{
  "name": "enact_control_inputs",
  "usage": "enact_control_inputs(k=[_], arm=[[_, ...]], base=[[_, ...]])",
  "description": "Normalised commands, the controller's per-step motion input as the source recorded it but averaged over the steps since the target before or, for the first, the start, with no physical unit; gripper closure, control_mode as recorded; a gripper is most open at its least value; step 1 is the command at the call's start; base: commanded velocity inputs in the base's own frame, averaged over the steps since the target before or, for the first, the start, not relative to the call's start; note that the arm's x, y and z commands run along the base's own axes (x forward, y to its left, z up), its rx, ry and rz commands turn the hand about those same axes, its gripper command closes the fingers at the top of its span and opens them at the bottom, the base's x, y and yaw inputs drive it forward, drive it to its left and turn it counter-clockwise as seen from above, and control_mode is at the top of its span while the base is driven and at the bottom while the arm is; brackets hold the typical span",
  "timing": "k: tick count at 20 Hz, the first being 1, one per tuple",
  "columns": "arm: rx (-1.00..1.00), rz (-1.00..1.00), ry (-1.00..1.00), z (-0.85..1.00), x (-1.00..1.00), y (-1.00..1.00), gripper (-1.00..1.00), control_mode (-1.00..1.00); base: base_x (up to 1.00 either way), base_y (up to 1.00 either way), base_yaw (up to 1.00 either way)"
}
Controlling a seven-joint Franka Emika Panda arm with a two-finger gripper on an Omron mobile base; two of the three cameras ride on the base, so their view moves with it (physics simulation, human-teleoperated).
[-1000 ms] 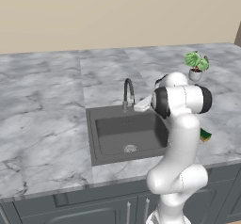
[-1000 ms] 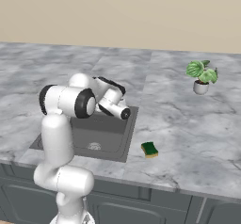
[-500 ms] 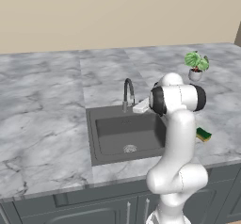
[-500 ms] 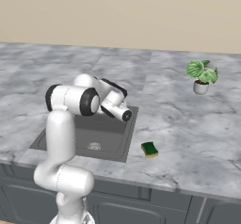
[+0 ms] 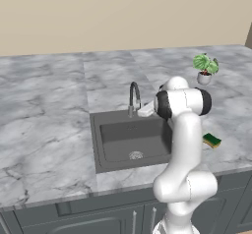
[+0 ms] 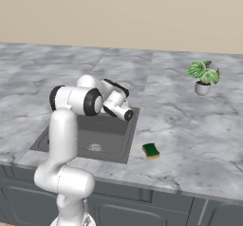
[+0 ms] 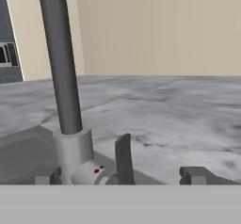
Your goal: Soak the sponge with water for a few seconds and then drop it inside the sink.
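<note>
My gripper (image 7: pixel 119 176) is standing spread wide, its two dark fingertips (image 7: pixel 46 175) well apart and gripping nothing. Just past them in my hand view, the faucet (image 7: pixel 61 72) is rising close in front of me: a grey base with a small red and blue mark, a short dark lever (image 7: pixel 124 158) leaning up beside it, and the tall neck climbing out of the top of the view. From the left base view, my hand is hanging at the back right corner of the sink (image 5: pixel 130 138), right beside the faucet's curved neck (image 5: pixel 133 96).

The basin is lying dark grey and recessed in the marble counter (image 5: pixel 47 125), its round silvery drain (image 5: pixel 136 155) near the front. The sponge (image 6: pixel 151 150) is resting green side up on the counter just right of the sink's front corner, apart from my hand. Farther back and to the right, a small potted plant (image 6: pixel 203 77) is sitting on the marble, with the beige wall (image 6: pixel 123 11) behind.
</note>
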Motion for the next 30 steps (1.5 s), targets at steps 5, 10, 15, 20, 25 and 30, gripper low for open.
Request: enact_control_inputs(k=[5,10,15,20,25,30], arm=[[0.00,0.00,0.00,0.00,0.28,0.00,-1.00,-1.00],[0.00,0.00,0.00,-0.02,0.24,0.00,-1.00,-1.00],[0.00,0.00,0.00,-0.07,0.25,0.00,-1.00,-1.00],[0.00,0.00,0.00,-0.21,0.19,0.02,-1.00,-1.00],[0.00,0.00,0.00,-0.23,0.17,0.03,-1.00,-1.00],[0.01,0.00,0.00,-0.32,0.10,0.04,-1.00,-1.00]], base=[[0.00,0.00,0.00],[0.00,0.00,0.00],[0.00,0.00,0.00],[0.00,0.00,0.00],[0.00,0.00,0.00],[0.00,0.00,0.00]])
